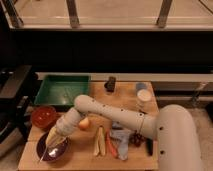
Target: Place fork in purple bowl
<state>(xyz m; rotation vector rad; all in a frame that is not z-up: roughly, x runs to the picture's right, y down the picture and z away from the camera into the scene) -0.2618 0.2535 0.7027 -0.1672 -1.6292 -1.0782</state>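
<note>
Gripper (53, 139): hanging at the end of the white arm (112, 116), directly over the purple bowl (52, 148) at the front left corner of the wooden table (135, 96); how far it is standing open, and whether it is gripping anything, cannot be told. Fork (44, 151): lying as a slim pale line slanting down and to the left from just under the gripper, its lower end reaching over the bowl's front left rim; whether it is touching the bowl cannot be told. Purple bowl: sitting upright, round and glossy, partly covered by the gripper. Red-brown bowl (43, 116): resting just behind the purple bowl, near the table's left edge. Green tray (62, 90): occupying the back left of the table, behind both bowls. Small orange round item (84, 123): showing just beside the arm, right of the gripper. Pale yellow strips (99, 142): lying side by side further right, running front to back. Orange stick (112, 145): lying just beside the strips on their right. Blue-grey cloth (122, 137): lying crumpled against the orange stick, under the arm. White cup (143, 97): standing at the back right. Small dark object (110, 84): standing at the back edge, centre.
</note>
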